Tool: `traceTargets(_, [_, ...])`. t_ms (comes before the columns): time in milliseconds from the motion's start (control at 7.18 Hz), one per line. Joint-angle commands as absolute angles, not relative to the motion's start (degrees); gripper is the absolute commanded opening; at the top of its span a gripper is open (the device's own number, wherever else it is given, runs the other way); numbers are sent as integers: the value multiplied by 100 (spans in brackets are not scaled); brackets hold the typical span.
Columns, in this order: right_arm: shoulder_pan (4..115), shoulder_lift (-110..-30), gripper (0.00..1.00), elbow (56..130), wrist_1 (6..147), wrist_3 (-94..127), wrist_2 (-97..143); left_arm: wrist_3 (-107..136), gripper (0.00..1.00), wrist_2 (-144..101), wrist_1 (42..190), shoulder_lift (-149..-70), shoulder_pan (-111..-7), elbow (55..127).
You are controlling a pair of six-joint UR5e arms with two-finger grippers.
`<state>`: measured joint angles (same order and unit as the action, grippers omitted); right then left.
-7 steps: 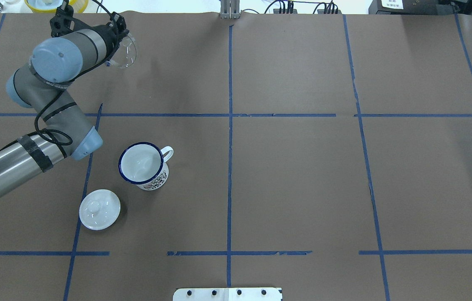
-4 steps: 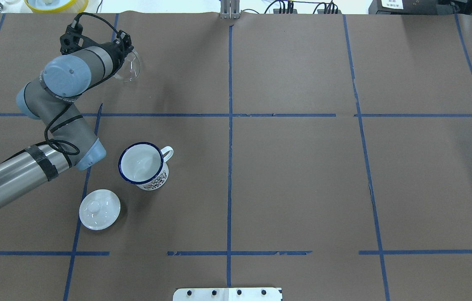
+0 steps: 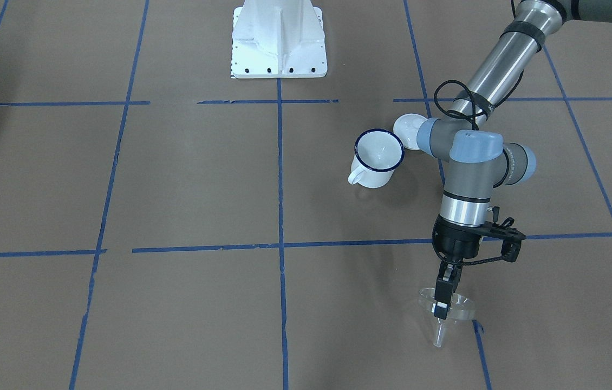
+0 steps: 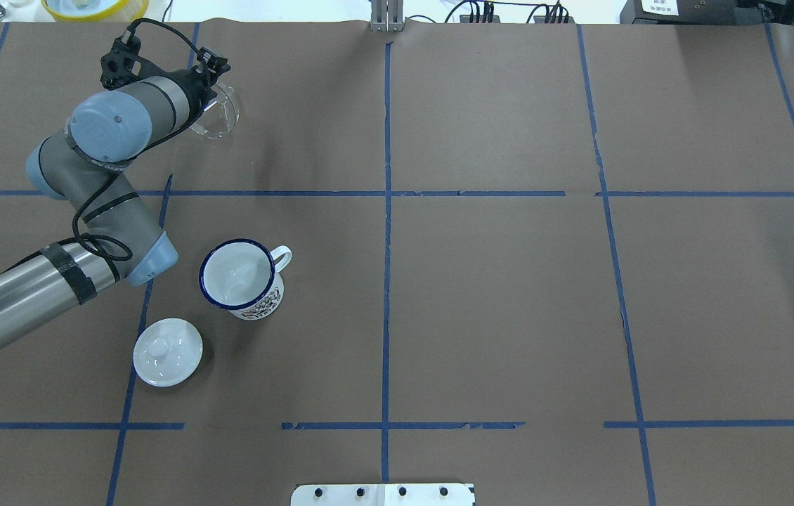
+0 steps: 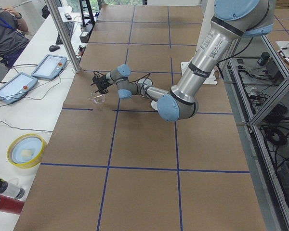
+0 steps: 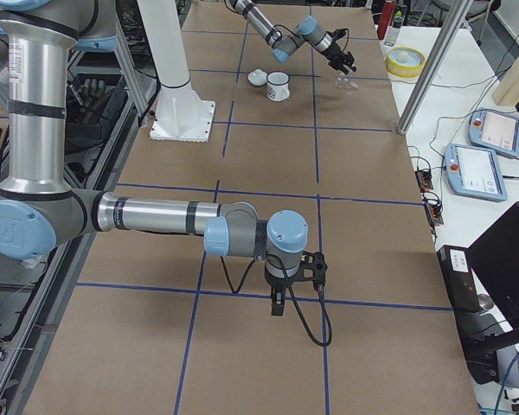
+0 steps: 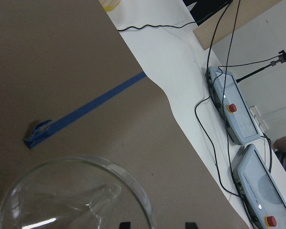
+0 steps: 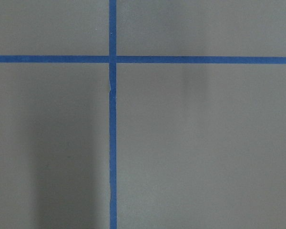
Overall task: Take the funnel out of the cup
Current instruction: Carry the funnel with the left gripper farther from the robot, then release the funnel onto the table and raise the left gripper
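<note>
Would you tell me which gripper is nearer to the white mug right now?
Left. The left gripper is letting go of the funnel just beyond the mug; the right gripper hangs far off on the robot's right.

Small clear plastic funnel (image 4: 223, 118), rim just released by left gripper (image 4: 207, 105): over last second, shifted nearer robot and slightly right in overhead view; now looks smaller, lower toward brown table paper (image 4: 509, 281). Left arm (image 4: 116, 126): wrist and elbow moved same way. Final 0.6 s: only slight drift
</note>
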<state>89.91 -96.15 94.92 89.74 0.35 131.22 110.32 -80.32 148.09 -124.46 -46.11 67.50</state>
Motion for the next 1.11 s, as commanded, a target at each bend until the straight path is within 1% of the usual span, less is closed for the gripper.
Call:
traceTargets(0, [8991,-9615,100,9483,8974,35,13122,9937,100,-8635,14495,-12009,-4772,7720])
traceTargets(139, [8991,-9615,100,9492,8974,35,13122,9210,100,-9179,13649,-11823,-4886,8448])
traceTargets(278, [8991,-9615,100,9483,8974,35,13122,8489,100,-9680,12405,-11743,-5043,9290])
traceTargets(418, [8991,-9615,100,9492,8974,35,13122,7977,99,-10112,11253,-11464,-5080,10378])
traceTargets(557, [8991,-9615,100,9492,8974,35,13122,7598,99,-10308,10563,-10965,-5106,11380])
traceTargets(835, [8991,-9615,100,9492,8974,35,13122,7559,99,-10764,10529,-9168,-5124,13070])
traceTargets(975, [8991,-9615,100,9483,8974,35,13122,7550,99,-11080,10538,-8680,-4889,13461])
